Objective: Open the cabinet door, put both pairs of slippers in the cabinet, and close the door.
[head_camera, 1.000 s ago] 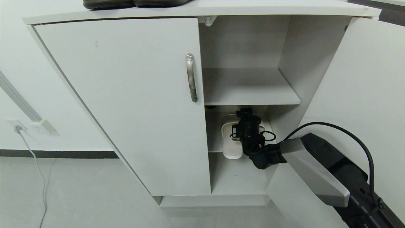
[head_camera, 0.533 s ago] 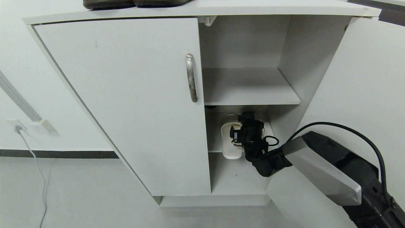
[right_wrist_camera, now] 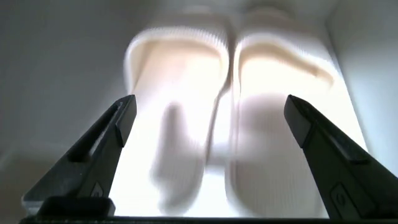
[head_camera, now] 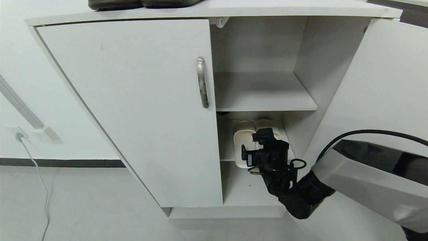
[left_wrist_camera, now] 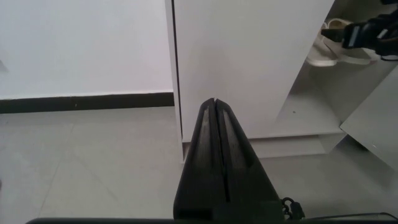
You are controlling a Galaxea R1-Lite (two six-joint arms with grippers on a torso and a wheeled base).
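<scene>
The white slippers (head_camera: 241, 147) lie side by side on the cabinet's (head_camera: 127, 100) middle shelf (head_camera: 225, 145); the dark pair (head_camera: 113, 3) sits on top. The right pincer (right_wrist_camera: 210, 106) is spread apart and empty, just in front of them. The left pincer (left_wrist_camera: 214, 106) is pressed together, low and well clear of the cabinet. The wrist's loose cable (head_camera: 297, 163) could snag a heel and drag a slipper out.

Before me the cabinet (head_camera: 321, 60) stands on the floor (head_camera: 100, 207). On its top board (head_camera: 267, 8), at about eleven o'clock from the open compartment, I see a dark pair of slippers (head_camera: 140, 3) lying at the upper edge of my head view. On the lower shelf (head_camera: 224, 147) lies a cream pair of slippers (head_camera: 241, 147), one just beside the other at nine o'clock. A grey cable (head_camera: 47, 201) trails over the floor at eight o'clock from the cabinet.
</scene>
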